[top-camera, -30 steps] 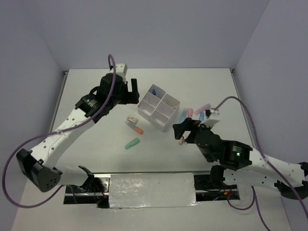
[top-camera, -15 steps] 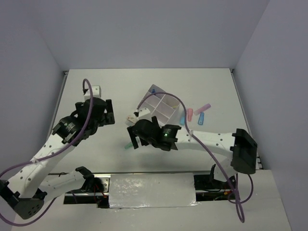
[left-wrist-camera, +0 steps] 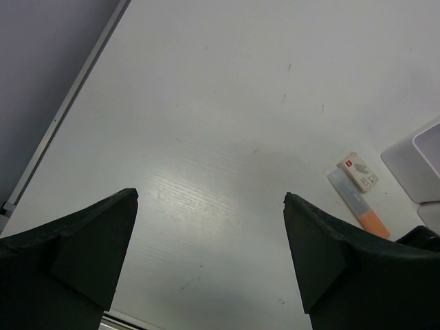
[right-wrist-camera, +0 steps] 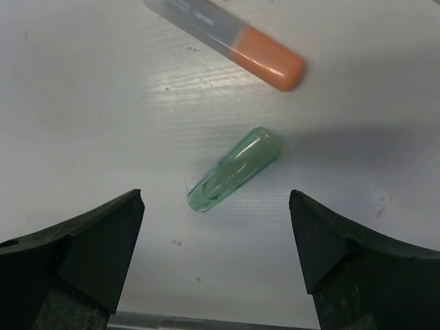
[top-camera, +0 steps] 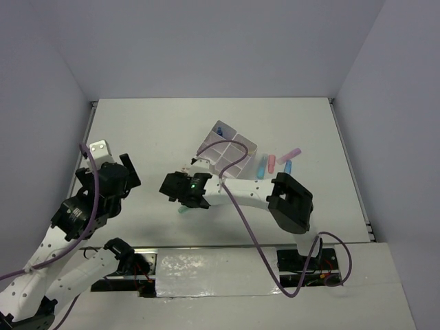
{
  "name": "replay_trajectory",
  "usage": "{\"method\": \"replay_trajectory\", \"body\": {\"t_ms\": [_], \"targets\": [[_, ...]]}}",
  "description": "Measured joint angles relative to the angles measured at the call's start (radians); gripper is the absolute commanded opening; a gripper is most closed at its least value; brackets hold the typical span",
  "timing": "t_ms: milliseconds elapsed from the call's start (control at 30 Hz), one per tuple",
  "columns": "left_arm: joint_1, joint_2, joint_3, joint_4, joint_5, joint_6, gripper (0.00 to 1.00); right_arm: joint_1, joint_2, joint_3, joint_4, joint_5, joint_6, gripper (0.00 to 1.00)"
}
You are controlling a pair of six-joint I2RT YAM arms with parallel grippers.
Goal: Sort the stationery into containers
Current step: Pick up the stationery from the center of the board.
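A green highlighter (right-wrist-camera: 234,170) lies on the table just ahead of my right gripper (right-wrist-camera: 216,197), which is open and holds nothing. An orange-tipped highlighter (right-wrist-camera: 227,42) lies beyond it. In the top view the right arm reaches left across the table, and only a bit of the green highlighter (top-camera: 183,211) shows under it. The white six-compartment container (top-camera: 227,148) stands behind, with a blue item in its far-left cell. My left gripper (left-wrist-camera: 210,196) hangs open and empty over bare table at the near left. An eraser (left-wrist-camera: 359,172) and the orange-tipped highlighter (left-wrist-camera: 359,206) lie to its right.
Pink and blue highlighters (top-camera: 270,163) lie in a cluster right of the container, another pink one (top-camera: 293,151) beyond them. The right arm's elbow (top-camera: 290,201) hangs right of the middle. A corner of the container (left-wrist-camera: 419,161) shows at the left wrist view's right edge.
My right arm has swung from the right side across to the left and now hovers over the green highlighter. My left arm has drawn back from the container to the near left.
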Motion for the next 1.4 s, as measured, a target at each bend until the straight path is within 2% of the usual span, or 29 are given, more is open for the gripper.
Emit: {"method": "replay_trajectory", "body": {"t_ms": [200, 233, 400, 533, 600, 733, 867, 933, 967, 1033, 1167, 1300, 1400], "targets": [[0.002, 0.005, -0.003, 0.016, 0.013, 0.008, 0.99, 0.016, 0.096, 0.003, -0.008, -0.006, 0.106, 0.89], [0.002, 0.008, -0.004, 0.02, 0.019, 0.012, 0.99, 0.017, 0.119, 0.011, -0.016, -0.007, 0.116, 0.85], [0.002, 0.0, -0.013, 0.039, 0.039, 0.028, 0.99, 0.01, 0.16, 0.034, -0.022, -0.003, 0.138, 0.8], [0.002, -0.012, -0.017, 0.043, 0.049, 0.029, 0.99, 0.006, 0.166, 0.033, -0.034, -0.006, 0.142, 0.42], [0.003, -0.017, -0.017, 0.043, 0.051, 0.029, 0.99, 0.006, 0.164, 0.023, -0.033, -0.008, 0.139, 0.32], [0.004, -0.019, -0.017, 0.043, 0.052, 0.029, 0.99, 0.006, 0.129, -0.04, 0.021, -0.012, 0.132, 0.23], [0.004, -0.039, -0.017, 0.044, 0.053, 0.03, 0.99, 0.002, 0.105, -0.081, 0.066, -0.02, 0.075, 0.24], [0.005, -0.049, -0.017, 0.044, 0.056, 0.03, 0.99, -0.002, 0.091, -0.108, 0.107, -0.036, 0.009, 0.31], [0.005, -0.051, -0.017, 0.044, 0.057, 0.03, 0.99, -0.005, 0.081, -0.126, 0.13, -0.047, -0.027, 0.43], [0.006, -0.051, -0.017, 0.045, 0.059, 0.03, 0.99, -0.013, 0.057, -0.166, 0.18, -0.075, -0.096, 0.48], [0.006, -0.05, -0.017, 0.045, 0.06, 0.03, 0.99, -0.03, 0.018, -0.228, 0.24, -0.11, -0.219, 0.48], [0.006, -0.054, -0.017, 0.045, 0.06, 0.03, 0.99, -0.034, 0.035, -0.202, 0.213, -0.107, -0.326, 0.42], [0.006, -0.061, -0.017, 0.047, 0.061, 0.031, 0.99, -0.034, 0.039, -0.202, 0.214, -0.111, -0.383, 0.41]]}}
